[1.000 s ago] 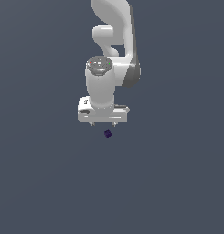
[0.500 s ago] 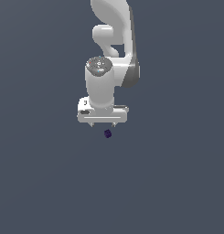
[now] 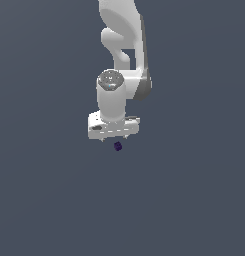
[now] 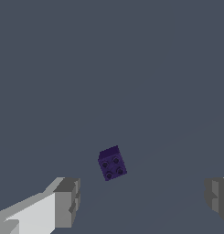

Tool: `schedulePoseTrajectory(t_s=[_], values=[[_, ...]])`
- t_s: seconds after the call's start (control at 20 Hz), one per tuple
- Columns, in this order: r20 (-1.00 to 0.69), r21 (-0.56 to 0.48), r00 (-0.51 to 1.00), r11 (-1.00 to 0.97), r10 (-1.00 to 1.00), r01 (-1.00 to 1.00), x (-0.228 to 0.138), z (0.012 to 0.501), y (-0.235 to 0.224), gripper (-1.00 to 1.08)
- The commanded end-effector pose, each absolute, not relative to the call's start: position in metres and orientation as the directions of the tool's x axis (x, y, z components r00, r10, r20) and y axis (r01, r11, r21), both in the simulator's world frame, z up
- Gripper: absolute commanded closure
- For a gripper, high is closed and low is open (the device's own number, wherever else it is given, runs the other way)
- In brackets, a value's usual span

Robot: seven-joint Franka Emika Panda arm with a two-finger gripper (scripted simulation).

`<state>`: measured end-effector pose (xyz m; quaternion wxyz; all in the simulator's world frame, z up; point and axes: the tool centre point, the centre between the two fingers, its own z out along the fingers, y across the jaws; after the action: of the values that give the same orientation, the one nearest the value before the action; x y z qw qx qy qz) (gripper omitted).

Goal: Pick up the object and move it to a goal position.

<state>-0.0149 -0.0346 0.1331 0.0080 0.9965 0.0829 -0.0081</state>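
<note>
Descending a little lower over studded purple cube [image 4: 112, 163], gripper [image 4: 141, 201] jaws wide apart, cube unheld at 11 o'clock off fingertip line, grasp approach underway.

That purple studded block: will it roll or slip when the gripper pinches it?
The purple block looks boxy with flat sides, so it probably won't roll. Being far smaller than the open gripper, it's likely light and may skid or twist if one finger touches first.

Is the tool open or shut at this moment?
Open. In the wrist view the two fingers stand far apart, and the dark purple block lies on the floor between and beyond them, touched by neither.
</note>
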Motion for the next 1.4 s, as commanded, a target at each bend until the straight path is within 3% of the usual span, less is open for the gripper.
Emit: schedulePoseTrajectory(t_s=[0.0, 0.6, 1.35], values=[[-0.016, 0.013, 0.975, -0.975, 0.223, 0.224, -0.019, 0.122, -0.033, -0.92], [-0.004, 0.002, 0.888, -0.888, 0.461, 0.461, -0.038, 0.08, -0.024, -0.92], [-0.001, 0.0, 0.866, -0.866, 0.501, 0.501, -0.042, 0.061, -0.022, -0.92]])
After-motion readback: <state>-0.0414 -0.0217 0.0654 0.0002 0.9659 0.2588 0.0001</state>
